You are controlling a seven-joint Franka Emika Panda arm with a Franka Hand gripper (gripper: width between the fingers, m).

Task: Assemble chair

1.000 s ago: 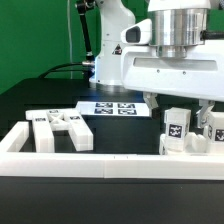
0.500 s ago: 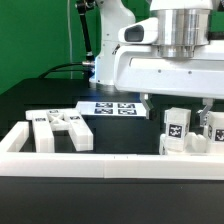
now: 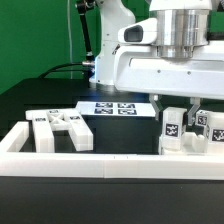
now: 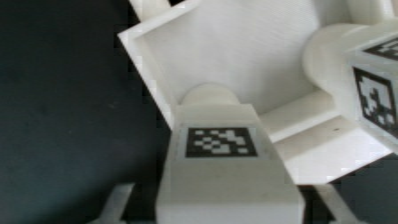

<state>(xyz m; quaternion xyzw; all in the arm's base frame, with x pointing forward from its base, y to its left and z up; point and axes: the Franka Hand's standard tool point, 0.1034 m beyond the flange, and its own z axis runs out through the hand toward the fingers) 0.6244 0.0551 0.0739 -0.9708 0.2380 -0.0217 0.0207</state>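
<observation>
A matte white chair part (image 3: 173, 128) with a square tag stands upright at the exterior view's right, inside the white border rail. My gripper (image 3: 177, 108) has come down over it, and its fingers (image 3: 159, 104) press the part's sides. In the wrist view the same chair part (image 4: 222, 150) shows a rounded end and a tag, with my gripper (image 4: 222, 208) shut on it. Beyond it lies a flat white panel (image 4: 199, 50). A second tagged part (image 3: 213, 127) stands close beside the held one.
Several more tagged white chair parts (image 3: 60, 128) lie grouped at the exterior view's left. The marker board (image 3: 113, 106) lies behind them on the black table. A long white border rail (image 3: 100, 165) runs along the front. A tagged block (image 4: 368, 85) sits close to the held part.
The fingers have closed from wide open onto the upright chair part. The arm itself has hardly moved.
</observation>
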